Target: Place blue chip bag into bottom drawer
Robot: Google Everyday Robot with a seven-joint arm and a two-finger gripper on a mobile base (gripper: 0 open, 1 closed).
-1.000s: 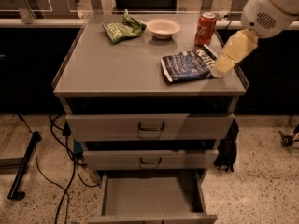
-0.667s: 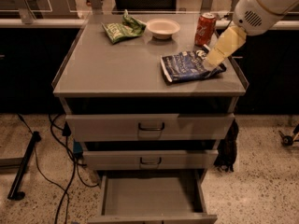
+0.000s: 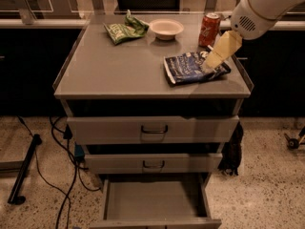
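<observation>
Cream gripper [image 3: 209, 63] sits at the right end of the blue chip bag [image 3: 188, 68]; jaw state can't be told. Bag lies flat on the grey cabinet top [image 3: 119, 66], near the red soda can [image 3: 210, 28]. Below, the bottom drawer [image 3: 152, 202] is pulled open; 2 upper drawers [image 3: 152, 128] shut.

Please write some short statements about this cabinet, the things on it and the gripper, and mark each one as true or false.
1. The blue chip bag lies on the cabinet top. True.
2. The bottom drawer is shut. False: it is pulled open.
3. The gripper is down at the right end of the blue chip bag. True.
4. The red can stands between the green bag and the bowl. False: the bowl stands between the green bag and the red can.
</observation>
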